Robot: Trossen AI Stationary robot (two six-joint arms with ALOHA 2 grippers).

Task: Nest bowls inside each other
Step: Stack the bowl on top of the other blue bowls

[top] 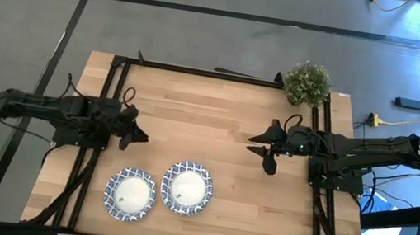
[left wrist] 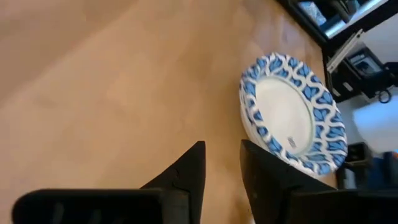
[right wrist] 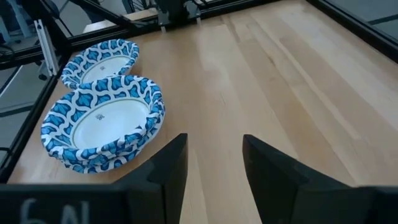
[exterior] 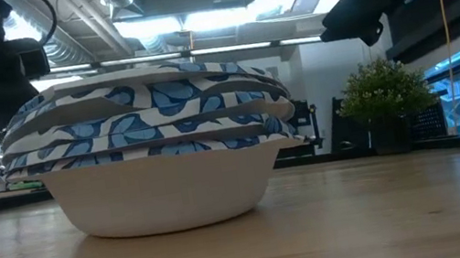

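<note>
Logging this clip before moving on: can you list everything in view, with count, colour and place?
bowl stacks: two, white inside with blue-and-white rims, side by side at the table's near edge; right stack, left stack; bowls per stack unclear
potted plant: one, green, far right corner
table: one, light wood, black frame
left end effector: dark, open, empty, just beyond the left stack
right end effector: dark, open, empty, mid-right of table

bowls [top: 186, 187] — white inside, blue-and-white patterned rims; green plant [top: 308, 83] — pale wood table [top: 209, 126].
</note>
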